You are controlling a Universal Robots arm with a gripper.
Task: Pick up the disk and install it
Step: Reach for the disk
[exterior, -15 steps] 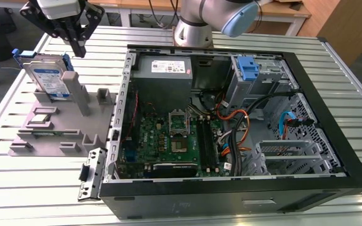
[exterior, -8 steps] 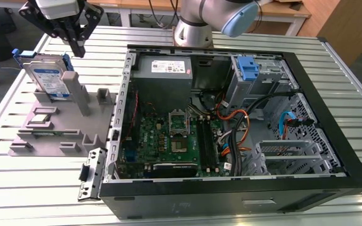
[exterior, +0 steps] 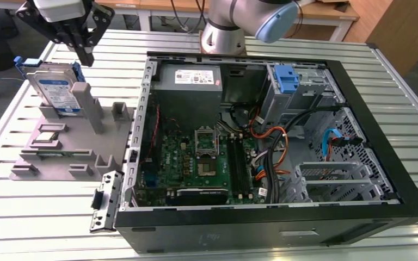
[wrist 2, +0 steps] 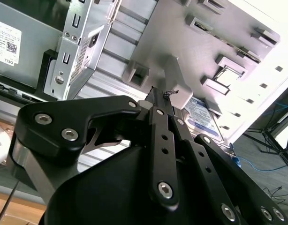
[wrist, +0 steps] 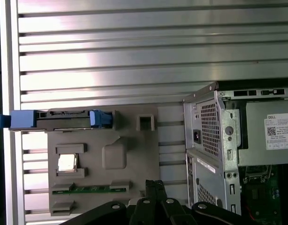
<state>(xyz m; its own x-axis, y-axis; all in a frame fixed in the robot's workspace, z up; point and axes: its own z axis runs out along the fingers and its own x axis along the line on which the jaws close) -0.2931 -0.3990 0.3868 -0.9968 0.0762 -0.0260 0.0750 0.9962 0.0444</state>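
Disk (exterior: 55, 91) is seen standing upright in a slot of the grey fixture (exterior: 63, 155) on the slatted surface (exterior: 35, 217), to the exterior view's left of the open computer case (exterior: 387, 163). Pincer (exterior: 85, 57) is positioned off to the disk's right in the exterior view, fingers pressed together, nothing gripped.

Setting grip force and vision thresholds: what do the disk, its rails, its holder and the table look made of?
Disk: silver metal casing by its dull sheen; label white-and-blue, likely paper or film.
Rails: blue plastic, by the moulded look.
Holder: uniform matte grey, probably plastic.
Table: ribbed slats with bright glare, likely aluminium.
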